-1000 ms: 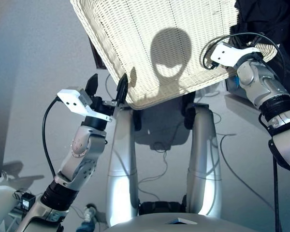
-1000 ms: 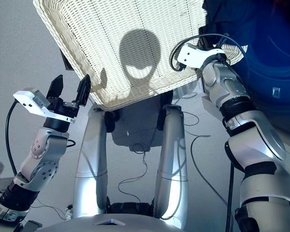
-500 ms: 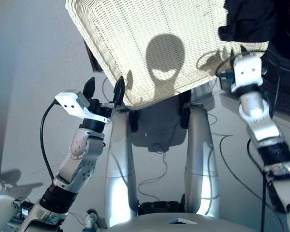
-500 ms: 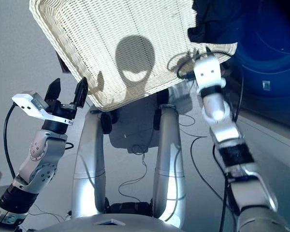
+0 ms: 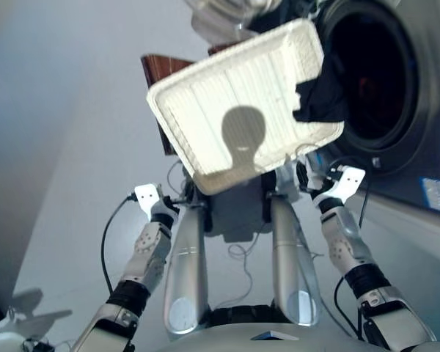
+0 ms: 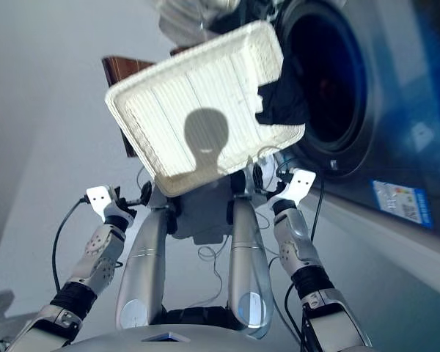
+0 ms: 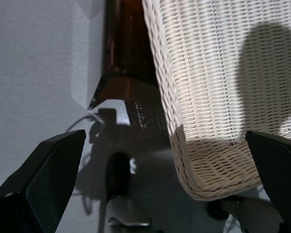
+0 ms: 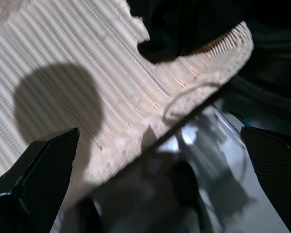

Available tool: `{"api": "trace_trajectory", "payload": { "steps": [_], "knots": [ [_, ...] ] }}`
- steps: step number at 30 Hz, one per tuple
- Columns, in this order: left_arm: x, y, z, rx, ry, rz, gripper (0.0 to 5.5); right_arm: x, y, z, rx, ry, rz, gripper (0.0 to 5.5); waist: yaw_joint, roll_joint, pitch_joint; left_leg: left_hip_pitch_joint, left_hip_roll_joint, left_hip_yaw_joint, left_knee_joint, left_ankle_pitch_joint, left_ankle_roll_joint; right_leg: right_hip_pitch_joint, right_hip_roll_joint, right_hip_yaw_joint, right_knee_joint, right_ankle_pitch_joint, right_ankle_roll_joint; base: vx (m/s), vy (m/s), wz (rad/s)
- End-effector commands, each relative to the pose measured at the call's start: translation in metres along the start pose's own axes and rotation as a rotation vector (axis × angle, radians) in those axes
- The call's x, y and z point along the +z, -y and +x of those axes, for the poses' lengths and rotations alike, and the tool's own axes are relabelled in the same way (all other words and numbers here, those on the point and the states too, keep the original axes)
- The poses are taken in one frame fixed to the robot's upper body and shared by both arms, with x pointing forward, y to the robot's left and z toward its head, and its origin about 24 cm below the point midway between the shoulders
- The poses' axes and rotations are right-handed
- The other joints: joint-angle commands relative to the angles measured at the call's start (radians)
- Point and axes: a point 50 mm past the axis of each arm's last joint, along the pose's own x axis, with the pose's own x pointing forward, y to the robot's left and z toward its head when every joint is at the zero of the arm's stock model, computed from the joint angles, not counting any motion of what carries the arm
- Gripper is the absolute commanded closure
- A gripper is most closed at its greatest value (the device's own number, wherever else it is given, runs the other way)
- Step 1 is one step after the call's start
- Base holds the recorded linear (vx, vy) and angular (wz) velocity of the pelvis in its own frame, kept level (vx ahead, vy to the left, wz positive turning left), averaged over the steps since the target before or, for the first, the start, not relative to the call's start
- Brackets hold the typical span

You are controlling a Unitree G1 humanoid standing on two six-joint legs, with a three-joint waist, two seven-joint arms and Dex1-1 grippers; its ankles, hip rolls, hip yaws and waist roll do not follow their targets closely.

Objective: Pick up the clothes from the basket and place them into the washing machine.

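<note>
The cream-white wicker basket (image 5: 235,110) fills the middle of the head view. A black garment (image 5: 319,99) lies over its right rim, toward the washing machine (image 5: 425,110), whose dark round porthole (image 5: 370,73) stands open at the right. The navy and coral garments are not visible. My left gripper (image 5: 177,199) is open just below the basket's near left corner (image 7: 203,179), holding nothing. On the other side, my right gripper (image 5: 306,178) is open and empty beneath the near right rim (image 8: 184,92), short of the black garment (image 8: 184,24).
A dark brown object (image 5: 158,67) shows behind the basket's left side and under it (image 7: 126,43). Cables (image 5: 238,253) trail over the pale floor. A label (image 5: 438,196) marks the machine's front panel low at the right.
The camera has tilted up and back, bringing the washing machine into view. Both grippers now sit lower against the basket, and the right one has drawn back from the black garment.
</note>
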Motion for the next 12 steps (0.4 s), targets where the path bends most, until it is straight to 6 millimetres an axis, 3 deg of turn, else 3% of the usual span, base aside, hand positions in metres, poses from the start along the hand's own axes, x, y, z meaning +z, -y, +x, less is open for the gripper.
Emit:
{"api": "trace_trajectory", "payload": {
  "steps": [1, 5, 9, 12],
  "knots": [
    [-0.010, -0.015, -0.009, -0.006, -0.036, 0.100, 0.00, -0.021, 0.018, -0.018, -0.010, -0.099, -0.112, 0.00, 0.015, -0.004, -0.056, 0.089, -0.002, 0.027, -0.139, 0.113, -0.017, 0.138, -0.017, -0.058, -0.206, 0.136, 0.072, 0.225, 0.044, 0.049],
    [-0.047, -0.034, -0.030, 0.039, -0.209, 0.124, 0.00, -0.074, 0.051, -0.057, -0.134, -0.356, -0.105, 0.00, 0.023, -0.005, -0.156, 0.224, -0.012, 0.022, -0.256, 0.129, -0.020, 0.287, -0.027, -0.080, -0.331, 0.165, 0.089, 0.215, 0.041, 0.085],
    [-0.081, -0.060, -0.062, 0.132, -0.389, 0.137, 0.00, -0.113, 0.075, -0.104, -0.256, -0.556, -0.051, 0.00, 0.024, -0.010, -0.244, 0.337, -0.012, 0.033, -0.336, 0.131, -0.019, 0.397, -0.034, -0.092, -0.413, 0.182, 0.102, 0.175, 0.055, 0.060],
    [-0.099, -0.075, -0.083, 0.181, -0.513, 0.149, 0.00, -0.128, 0.083, -0.127, -0.295, -0.658, -0.053, 0.00, 0.025, -0.010, -0.313, 0.397, -0.011, 0.039, -0.387, 0.134, -0.018, 0.447, -0.038, -0.091, -0.454, 0.195, 0.113, 0.128, 0.056, 0.036]
  ]
}}
